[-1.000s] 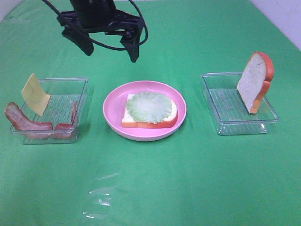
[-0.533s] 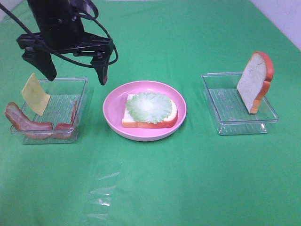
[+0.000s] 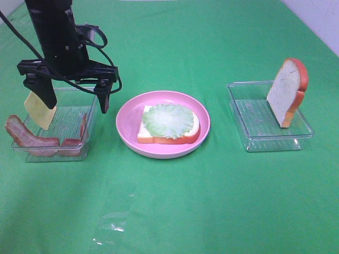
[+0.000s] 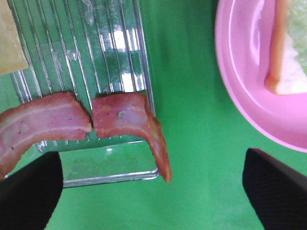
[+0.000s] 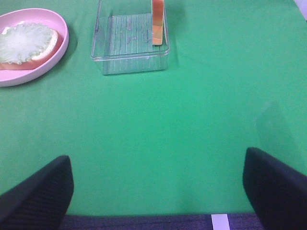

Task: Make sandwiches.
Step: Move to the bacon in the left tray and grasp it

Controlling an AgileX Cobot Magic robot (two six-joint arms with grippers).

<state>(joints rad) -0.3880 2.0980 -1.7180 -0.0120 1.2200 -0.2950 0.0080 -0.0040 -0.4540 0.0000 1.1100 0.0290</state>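
Note:
The sandwich stands as one bread slice topped with green lettuce [image 3: 168, 120] on the round pink plate [image 3: 127, 119]. A second bread slice [image 3: 286, 91] leans upright in the clear right tray [image 3: 254, 124]. Two bacon strips [image 3: 30, 138] [image 3: 76, 136] and a yellow cheese square [image 3: 41, 112] lie in the clear left tray [image 3: 71, 114]. My left gripper [image 3: 75, 105] hangs open over that tray, holding nothing. In the left wrist view the bacon [image 4: 127, 117] lies between its fingers [image 4: 29, 191]. My right gripper [image 5: 154, 191] is open over bare cloth, out of the exterior high view.
Green cloth covers the table. In the right wrist view the plate [image 5: 60, 50] and the right tray [image 5: 129, 45] with its bread slice [image 5: 157, 21] lie ahead. The left arm's cables loop above the left tray.
My left gripper has swung left and down, from behind the plate to just over the left tray. The food and trays have not moved.

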